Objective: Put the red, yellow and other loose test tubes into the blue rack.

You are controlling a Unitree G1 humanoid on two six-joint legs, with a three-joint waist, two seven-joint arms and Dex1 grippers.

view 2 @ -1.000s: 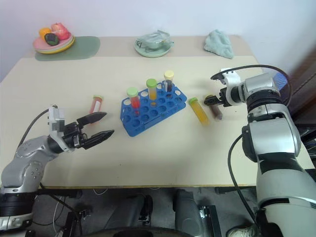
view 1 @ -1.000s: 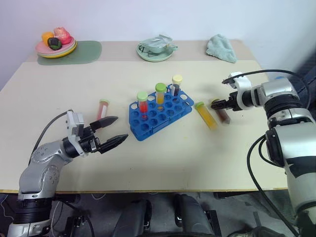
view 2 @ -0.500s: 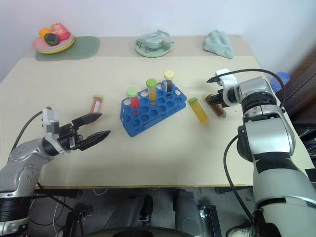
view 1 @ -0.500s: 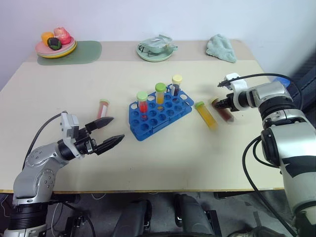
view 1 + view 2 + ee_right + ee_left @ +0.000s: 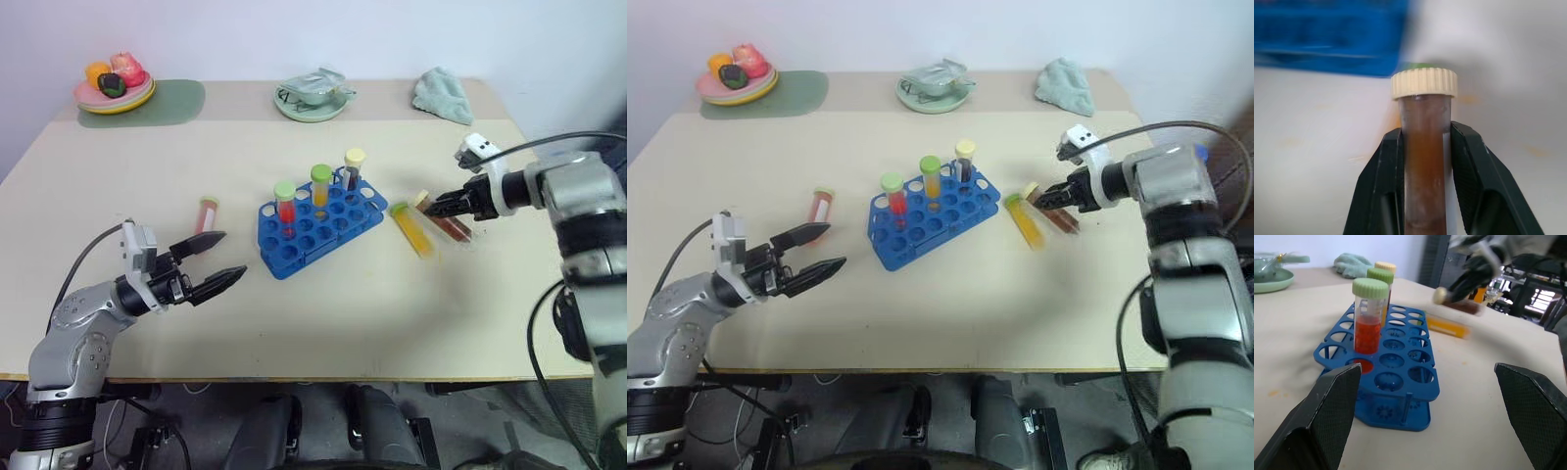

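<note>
Rack (image 5: 320, 222) sits mid-table (image 5: 294, 323), three capped tubes upright in its holes. Left gripper (image 5: 217, 260) hovers just left of the rack's near end; one loose tube (image 5: 206, 212) lies on the table just behind it. Right gripper (image 5: 443, 205) is right of the rack, with one tube (image 5: 1423, 161) between its fingers. Another tube (image 5: 411, 228) lies between that gripper and the rack. Plates and cloth sit well behind both.
</note>
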